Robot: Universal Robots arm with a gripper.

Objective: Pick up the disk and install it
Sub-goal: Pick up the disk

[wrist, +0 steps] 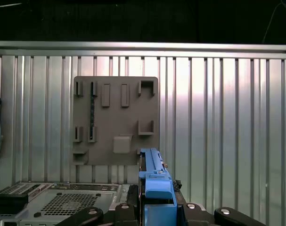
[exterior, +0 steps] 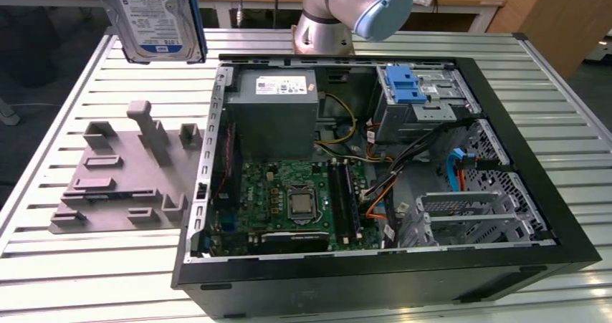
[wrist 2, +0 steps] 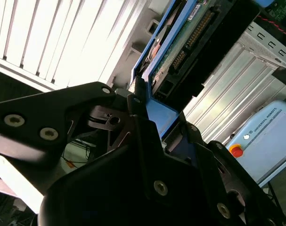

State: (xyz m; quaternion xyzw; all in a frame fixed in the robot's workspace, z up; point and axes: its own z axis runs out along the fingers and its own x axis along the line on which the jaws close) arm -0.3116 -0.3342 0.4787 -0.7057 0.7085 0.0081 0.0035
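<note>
One disk (exterior: pixel 153 15), one gripper (wrist 2: pixel 164 122), one arm (exterior: pixel 340 11), one open case (exterior: pixel 383 165) and one grey plate (exterior: pixel 120 176) are on show, all at one slatted metal table (exterior: pixel 86 266).

The disk hangs in the air at the far corner of the table on the exterior view's left. It is above the plate and well apart from the case. It stands upright with its long axis near vertical and slightly tilted, and its white-and-blue label faces the exterior camera. Its upper end runs out of that picture.

The jaws are closed tight on the disk's blue plastic frame, with a black finger on each side of it in both wrist views. In the second wrist view the disk (wrist 2: pixel 180 42) shows its other face, a green circuit board with a row of connector pins. In the first wrist view the blue frame is seen edge-on between the gripper (wrist: pixel 158 209) fingers.

The disk is flat and rectangular, with a silver metal body. The plate (wrist: pixel 115 120) is matte grey and square, and is studded with raised blocks and slots. It lies flat just beside the case on the exterior view's left. The case is black-rimmed and lies on its side. Inside it are a green board, one grey metal box (exterior: pixel 272 115) and one metal cage (exterior: pixel 416 94) with a blue latch.
</note>
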